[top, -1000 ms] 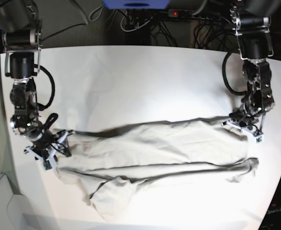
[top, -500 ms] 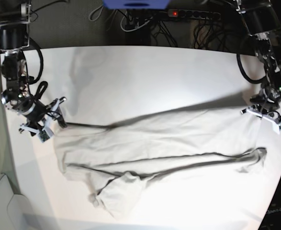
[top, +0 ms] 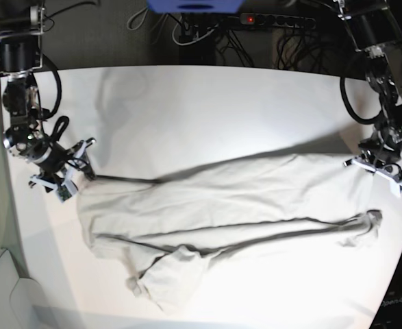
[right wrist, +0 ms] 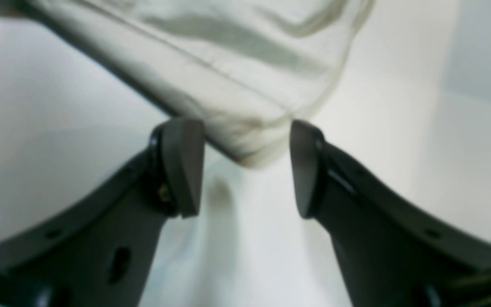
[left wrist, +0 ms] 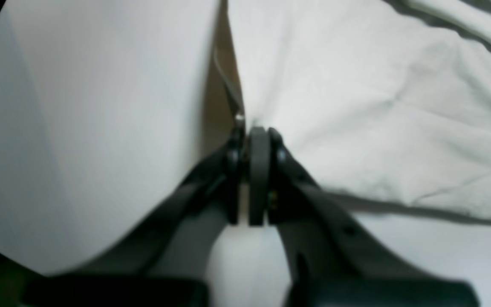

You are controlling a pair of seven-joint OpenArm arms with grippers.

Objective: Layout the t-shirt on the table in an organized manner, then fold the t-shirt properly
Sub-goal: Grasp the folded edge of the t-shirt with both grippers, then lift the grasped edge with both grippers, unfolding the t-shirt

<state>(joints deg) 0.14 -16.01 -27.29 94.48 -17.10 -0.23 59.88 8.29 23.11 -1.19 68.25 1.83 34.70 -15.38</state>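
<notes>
Both arms have swung outward, the t-shirt (top: 228, 229) lying long across the table (top: 187, 110). Left gripper (left wrist: 254, 128) pinches a corner tight; right gripper (right wrist: 245, 166) gapes, cloth loose between its fingers (not held). Tugging one-sided could skew the shirt, bunching it.

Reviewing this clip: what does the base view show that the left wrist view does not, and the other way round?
Only the base view shows the whole light grey-beige cotton t-shirt stretched in long folds across the glossy white table, a bunched part at its near edge, and the right pincer at one end. Only the left wrist view shows the left pincer shut tight on a tented fold of cloth. Both show shirt fabric, the table and the left pincer.
</notes>
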